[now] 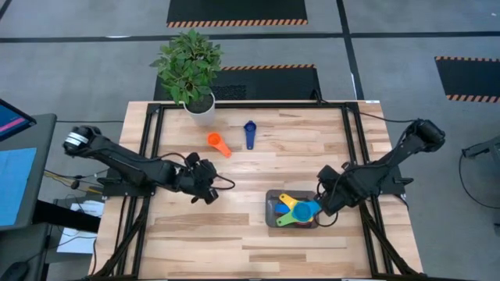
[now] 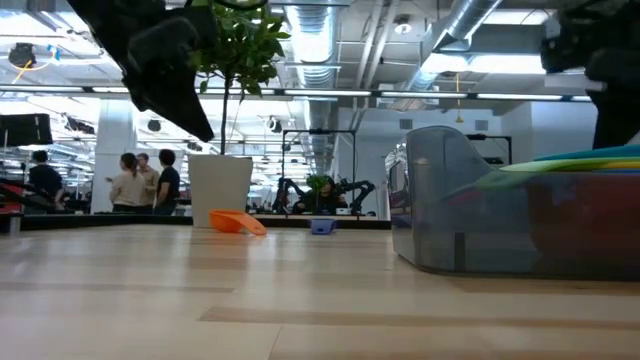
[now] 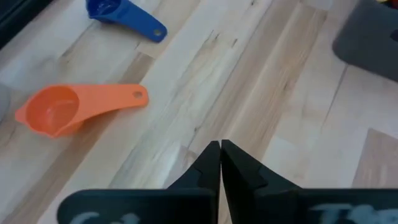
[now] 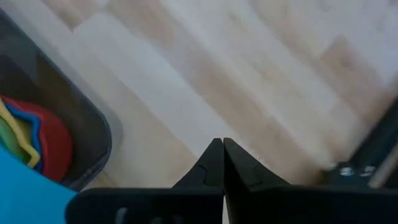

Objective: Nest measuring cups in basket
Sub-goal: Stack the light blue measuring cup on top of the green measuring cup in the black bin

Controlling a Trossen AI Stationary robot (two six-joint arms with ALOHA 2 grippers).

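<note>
The counter [image 1: 258,242] is made of pale wooden planks with visible grain, framed by dark metal rails. Just right of its middle, toward the front, stands the basket [image 1: 271,221], a shallow dark grey tray with rounded corners and smooth, slightly shiny walls. Inside it several smooth plastic measuring cups lie stacked together: a light blue cup [image 1: 307,209] on top, a yellow cup [image 1: 288,200] whose handle points toward the far edge, a green cup [image 1: 283,221] with its handle toward the front, and a red cup [image 4: 53,146] underneath, which shows in the right wrist view as a rounded rim against the basket wall.

Two cups lie loose on the wood, in the far half of the counter near the middle. The orange cup [image 1: 218,143] is a round bowl with a flat handle that has a small hole at the end. Just beside it, but apart, lies the dark blue cup [image 1: 250,132], smaller, with the same kind of handle.

A white plant pot [image 1: 200,111] with a leafy green plant stands at the far edge.

The left hand [image 1: 209,190] hovers over bare wood left of the middle, its two dark fingers pressed together, holding nothing. The right hand [image 1: 324,207] is at the right rim of the basket, fingers also together and empty.
</note>
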